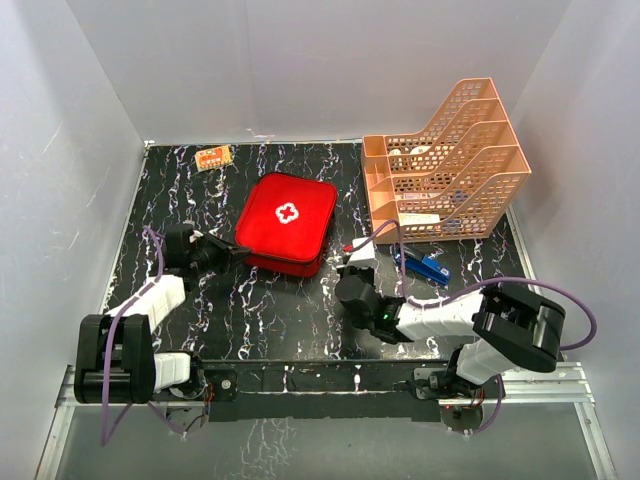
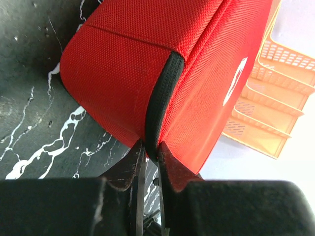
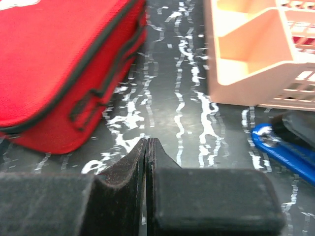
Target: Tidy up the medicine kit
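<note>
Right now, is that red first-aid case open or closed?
Closed: the medicine kit lies flat, white cross up, its edges meeting all round; no black lining shows.

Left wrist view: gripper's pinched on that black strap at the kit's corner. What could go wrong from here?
1. The left gripper pinches the black strap only at its fingertips, so a pull could slip it free.
2. The medicine kit lies closed and unbraced. The right gripper is shut and apart from it, so pulling may drag the whole case instead of opening it.
</note>
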Motion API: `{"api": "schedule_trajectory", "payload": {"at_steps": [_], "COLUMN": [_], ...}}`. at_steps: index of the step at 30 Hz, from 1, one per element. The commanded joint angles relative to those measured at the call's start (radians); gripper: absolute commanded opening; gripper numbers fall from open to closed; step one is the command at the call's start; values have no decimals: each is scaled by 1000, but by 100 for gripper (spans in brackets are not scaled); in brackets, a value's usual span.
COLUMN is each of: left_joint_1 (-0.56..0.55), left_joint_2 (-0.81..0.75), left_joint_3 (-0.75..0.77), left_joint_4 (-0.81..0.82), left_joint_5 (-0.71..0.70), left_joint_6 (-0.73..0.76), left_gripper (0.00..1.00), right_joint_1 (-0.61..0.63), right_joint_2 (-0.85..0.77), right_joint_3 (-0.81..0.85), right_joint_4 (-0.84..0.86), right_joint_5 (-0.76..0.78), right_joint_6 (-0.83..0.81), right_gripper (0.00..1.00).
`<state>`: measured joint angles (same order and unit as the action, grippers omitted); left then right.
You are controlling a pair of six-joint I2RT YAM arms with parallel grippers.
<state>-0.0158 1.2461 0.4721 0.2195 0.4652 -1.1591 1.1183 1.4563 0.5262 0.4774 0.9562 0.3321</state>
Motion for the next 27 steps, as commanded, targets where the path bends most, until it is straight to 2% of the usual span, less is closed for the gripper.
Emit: {"api": "schedule_trajectory", "payload": {"at_steps": [1,7,8,10,13,17,22,27], "left_joint_1": [13,14,13,13,14,14,13,14], "left_joint_2": [-6,17,17,12,12,23,29,28], "left_joint_3": [46,65,62,60,59,64,66,62], "left_joint_4": [-73,-39,-37,-39,-41,-37,-40,-40], "left_joint_5": [-102,6,18,26,41,57,60,58], "left_joint_6": [78,86,84,86,87,88,90,90], "left_gripper": [0,0,0,0,0,0,1,1], "right_joint_1": [-48,-71,-71,-66,-46,0,17,17], "right_joint_2": [-48,-78,-77,-70,-35,51,154,213], "right_joint_3": [-18,-2,2,14,22,73,149,202], "right_joint_4": [104,81,77,69,101,124,143,155], "right_joint_5": [64,-278,-321,-387,-417,-413,-331,-229], "right_joint_6": [-125,-163,-143,-96,-64,-68,-41,-29], "right_gripper": [0,0,1,13,29,40,49,50]}}
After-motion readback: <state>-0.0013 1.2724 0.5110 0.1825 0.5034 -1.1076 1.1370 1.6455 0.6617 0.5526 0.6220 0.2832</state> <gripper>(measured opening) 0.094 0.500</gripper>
